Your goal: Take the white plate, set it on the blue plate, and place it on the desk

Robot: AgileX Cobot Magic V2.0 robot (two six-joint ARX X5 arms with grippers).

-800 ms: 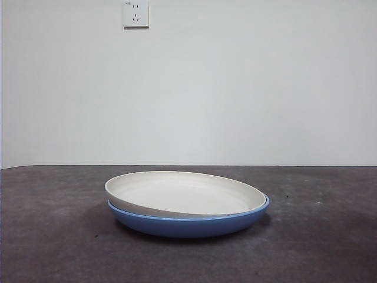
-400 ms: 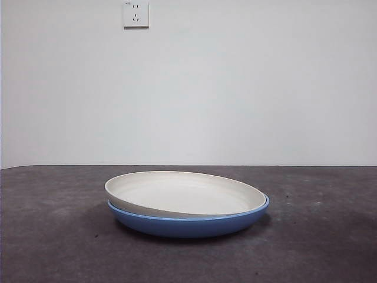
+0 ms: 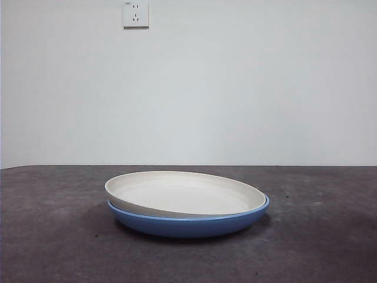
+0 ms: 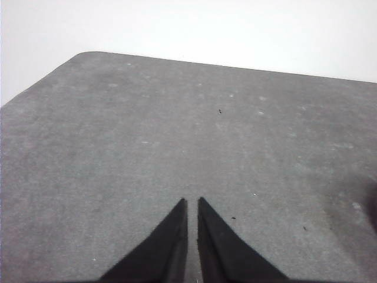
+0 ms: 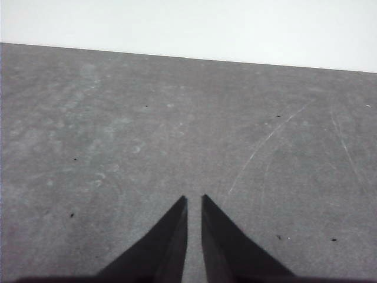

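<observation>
Both grippers, left [image 4: 192, 203] and right [image 5: 194, 200], nearly closed; white plate [image 3: 182, 194] hides blue plate's [image 3: 188, 224] inside.

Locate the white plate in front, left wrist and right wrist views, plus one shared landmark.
Front view: the white plate sits low centre, nested on the blue plate.
Left wrist view: not in it; only the left hand over bare tabletop.
Right wrist view: not in it; only the right hand over tabletop.
Shared landmark: the desk, meeting the pale wall.
</observation>
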